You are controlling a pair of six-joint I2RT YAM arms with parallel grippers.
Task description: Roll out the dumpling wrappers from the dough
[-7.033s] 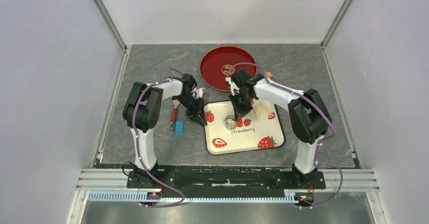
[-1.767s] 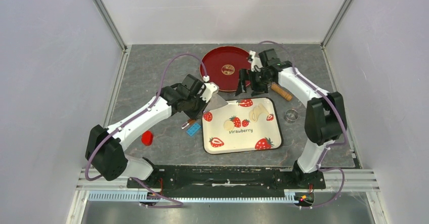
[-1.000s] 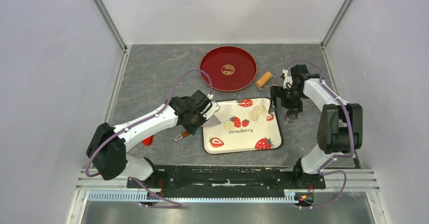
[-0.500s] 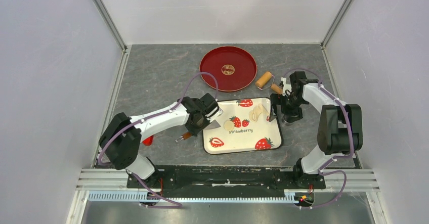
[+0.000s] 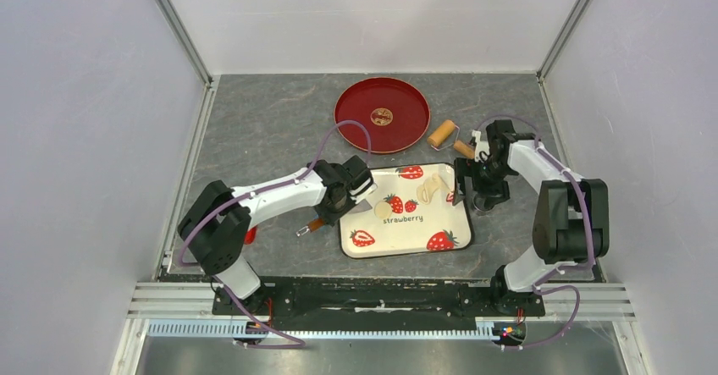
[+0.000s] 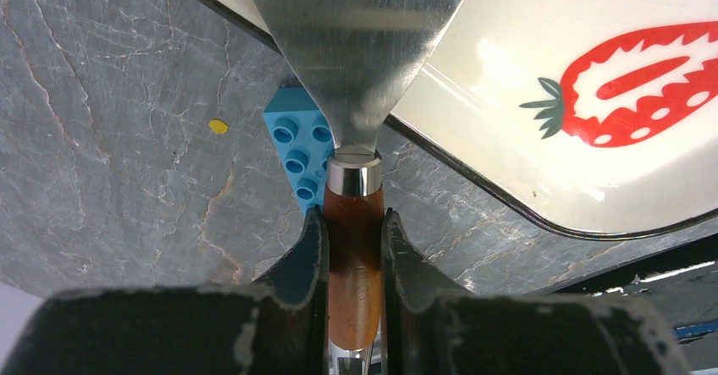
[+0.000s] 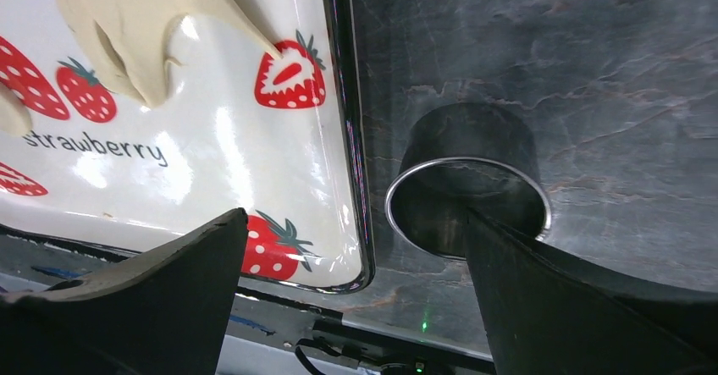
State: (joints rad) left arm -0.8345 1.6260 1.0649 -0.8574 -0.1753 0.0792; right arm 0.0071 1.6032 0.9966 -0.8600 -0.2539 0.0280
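Note:
A ragged scrap of pale dough (image 5: 432, 189) (image 7: 144, 19) lies on the strawberry tray (image 5: 406, 244). One small round dumpling wrapper (image 5: 383, 210) sits left of it. My left gripper (image 5: 337, 204) (image 6: 354, 223) is shut on the wooden handle of a metal scraper (image 6: 356, 36). Its blade reaches over the tray's left rim (image 6: 474, 172), close to the wrapper. My right gripper (image 5: 476, 190) (image 7: 356, 218) is open and low, straddling the tray's right rim. Its right finger is at the metal ring cutter (image 7: 467, 197) on the table.
A red plate (image 5: 381, 114) stands behind the tray, and the wooden roller (image 5: 447, 135) lies to its right. A blue brick (image 6: 298, 142) lies under the scraper beside the tray. A small red object (image 5: 249, 236) shows by the left arm.
My left arm has carried the scraper right, bringing its blade over the tray's left edge. My right gripper has shifted right and is at the ring cutter, now open.

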